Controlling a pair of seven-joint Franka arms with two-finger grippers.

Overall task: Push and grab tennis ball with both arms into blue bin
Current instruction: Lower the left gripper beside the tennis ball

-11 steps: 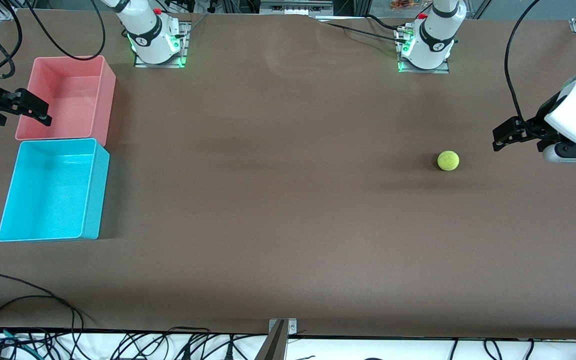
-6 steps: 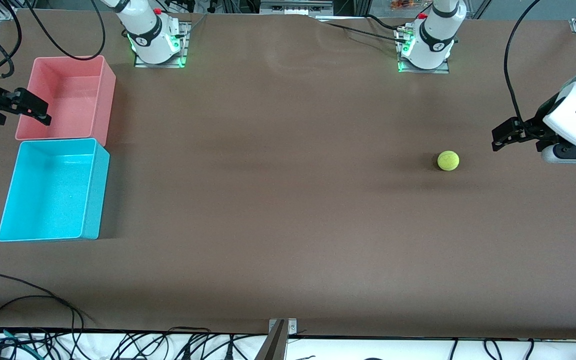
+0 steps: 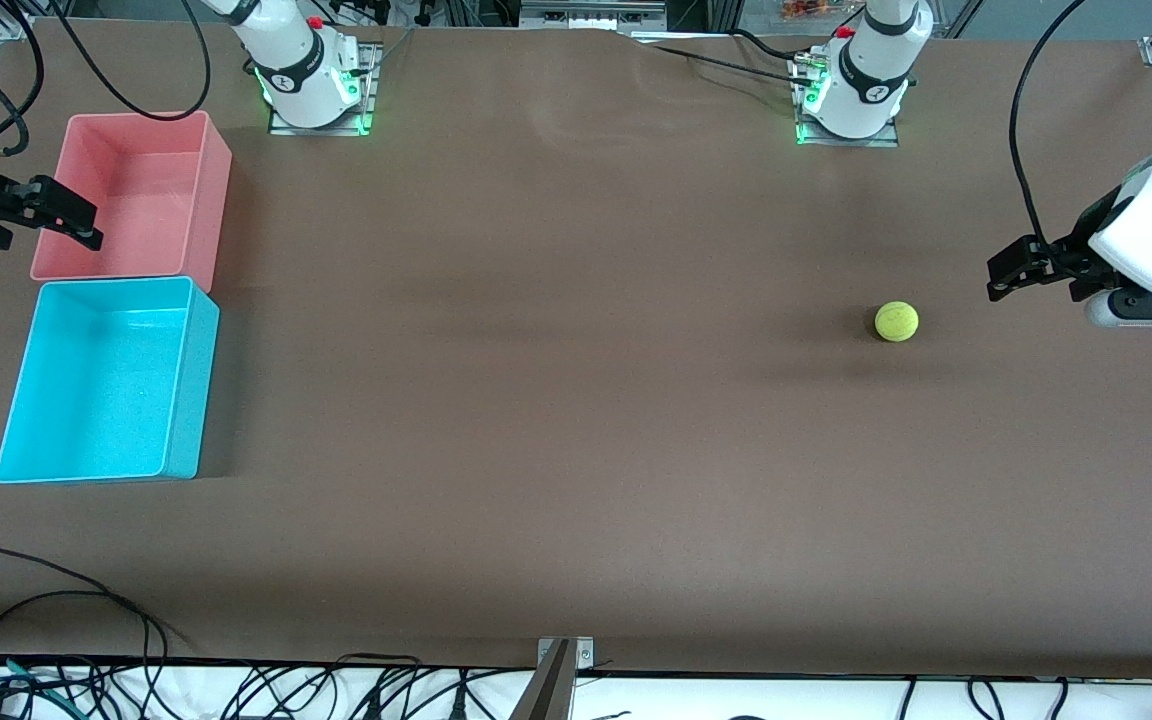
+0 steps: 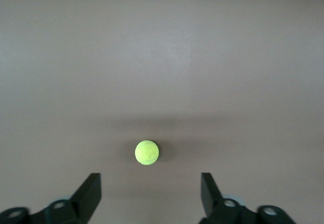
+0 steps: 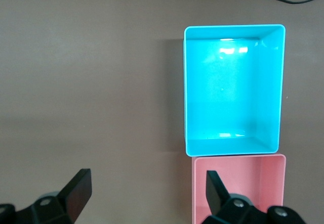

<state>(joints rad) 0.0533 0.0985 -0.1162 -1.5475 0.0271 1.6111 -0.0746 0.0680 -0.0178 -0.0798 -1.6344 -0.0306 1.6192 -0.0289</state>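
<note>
A: Where's the ball (image 3: pixel 896 321)?
B: On the table (image 3: pixel 576 400), L arm's end, near the left gripper (image 3: pixel 1004 274): fingers wide apart, holding nothing.
A: Right gripper (image 3: pixel 76 222)?
B: Over the pink bin (image 3: pixel 206 190) edge, beside the blue bin (image 3: pixel 191 380), spread wide, empty.

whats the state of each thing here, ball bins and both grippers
ball: loose on the table toward the left arm's end, untouched
blue bin: upright, empty, at the right arm's end
pink bin: upright, empty, touching the blue bin, farther from the front camera
left gripper: open, holding nothing, pointed at the ball
right gripper: open, holding nothing, over the pink bin's outer edge
</note>
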